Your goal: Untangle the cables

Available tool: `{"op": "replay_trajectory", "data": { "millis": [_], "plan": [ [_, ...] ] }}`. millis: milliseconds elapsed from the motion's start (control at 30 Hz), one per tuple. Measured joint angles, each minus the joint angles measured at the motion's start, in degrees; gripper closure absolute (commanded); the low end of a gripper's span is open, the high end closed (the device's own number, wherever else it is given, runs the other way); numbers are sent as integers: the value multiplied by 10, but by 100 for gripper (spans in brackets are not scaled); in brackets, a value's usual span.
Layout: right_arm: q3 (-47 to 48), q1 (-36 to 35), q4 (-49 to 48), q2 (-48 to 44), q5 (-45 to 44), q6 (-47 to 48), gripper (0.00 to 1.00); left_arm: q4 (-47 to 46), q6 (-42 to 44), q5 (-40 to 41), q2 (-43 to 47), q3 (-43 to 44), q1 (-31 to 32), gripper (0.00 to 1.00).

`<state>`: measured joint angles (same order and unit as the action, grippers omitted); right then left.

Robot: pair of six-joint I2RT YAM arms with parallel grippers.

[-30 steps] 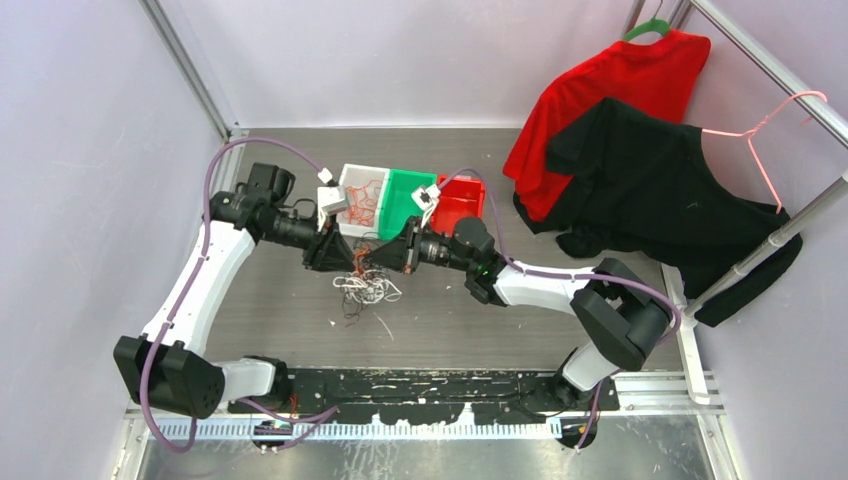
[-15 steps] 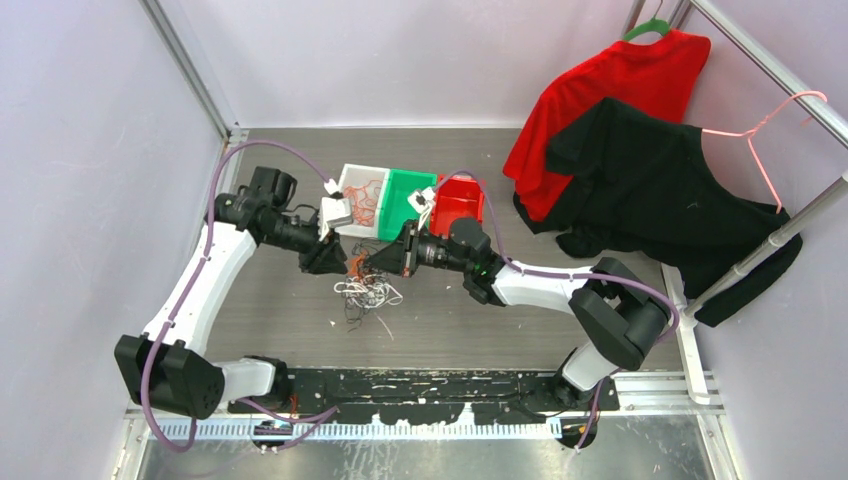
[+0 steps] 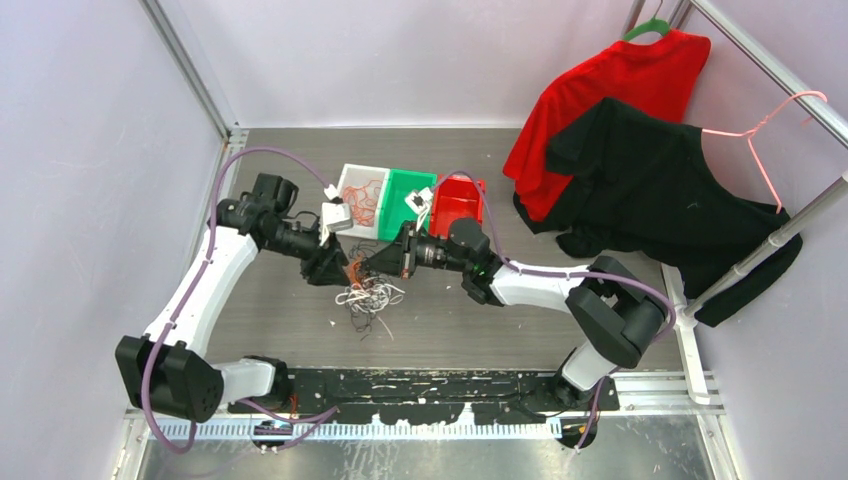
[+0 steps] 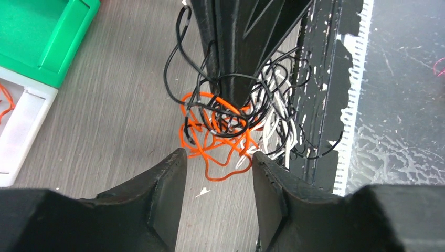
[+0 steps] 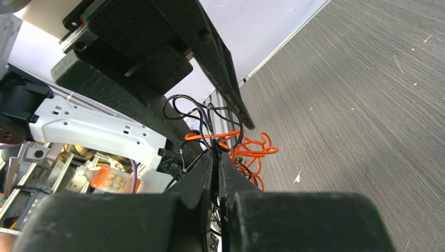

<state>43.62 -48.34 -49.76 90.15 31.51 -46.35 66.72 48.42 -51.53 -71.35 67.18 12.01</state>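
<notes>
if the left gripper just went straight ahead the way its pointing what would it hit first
Most likely the tangle of cables, its orange loops nearest, just beyond the open jaws of the left gripper. The right gripper, shut on that tangle, sits behind it; depth is unclear.

we look down from high behind our bases over the whole grey wood-grain table [image 3: 440,330]. both wrist views sit close behind their black fingertips [image 4: 168,178], facing each other, sharing the tangled orange-white-black wire clump [image 4: 225,121] ahead.
</notes>
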Motion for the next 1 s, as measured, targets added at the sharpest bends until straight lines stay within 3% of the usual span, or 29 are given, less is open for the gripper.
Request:
{"op": "replay_trajectory", "data": {
  "millis": [200,300,600,800,933,1000],
  "plan": [
    [1,0,-25,15,11,-19,99,-12,-29,-7,9,-8,0,91],
    [1,0,-27,15,12,-21,99,-19,-34,18,13,-10,0,100],
    [-35,9,-20,5,3,-9,97,-22,-31,107,50,-7,0,100],
    [-75,22,35,-22,-24,35,93,-7,-45,134,53,46,0,100],
    [-87,23,107,-45,-58,85,80,6,-61,135,57,93,0,100],
    [-94,23,145,-59,-79,111,64,12,-69,134,62,118,0,100]
  ]
}}
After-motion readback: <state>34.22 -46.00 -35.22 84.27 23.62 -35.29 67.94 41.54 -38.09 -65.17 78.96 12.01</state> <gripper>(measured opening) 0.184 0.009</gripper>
